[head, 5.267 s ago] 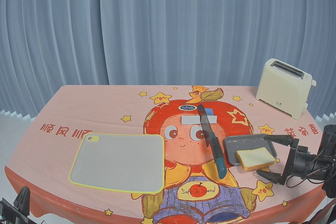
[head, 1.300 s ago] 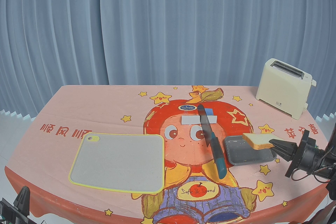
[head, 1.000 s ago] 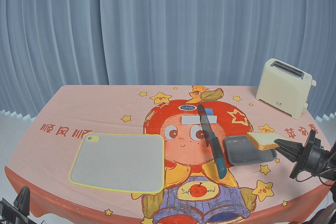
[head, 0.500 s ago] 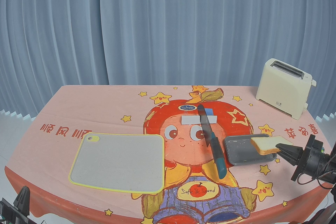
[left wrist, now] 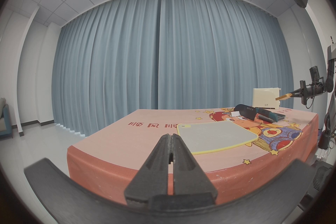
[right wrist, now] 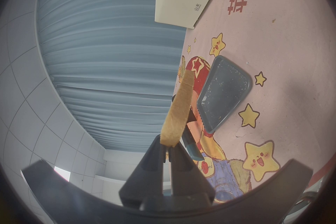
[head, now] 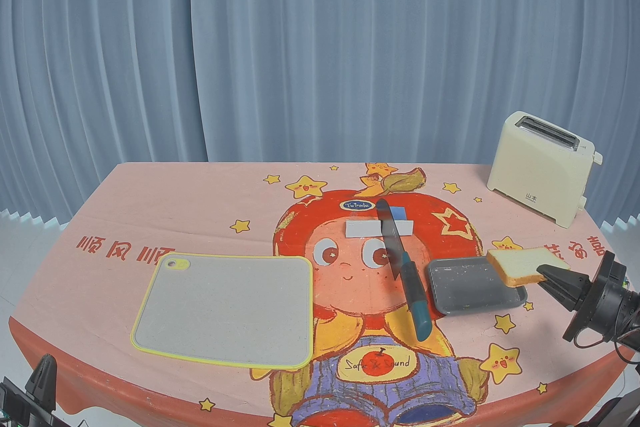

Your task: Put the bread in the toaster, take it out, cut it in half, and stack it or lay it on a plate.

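we've lifted the bread slice (head: 525,265) off the gray tray (head: 467,285), right end effector (head: 545,273) clamped on its edge, carrying it toward the toaster (head: 541,168).

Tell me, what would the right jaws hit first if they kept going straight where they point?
Probably nothing nearby. The right gripper, holding the bread, points across the table, seemingly passing above the grey plate and the knife; its height is hard to judge.

Closed left gripper (left wrist: 171,137), cutting board (left wrist: 217,134) beyond
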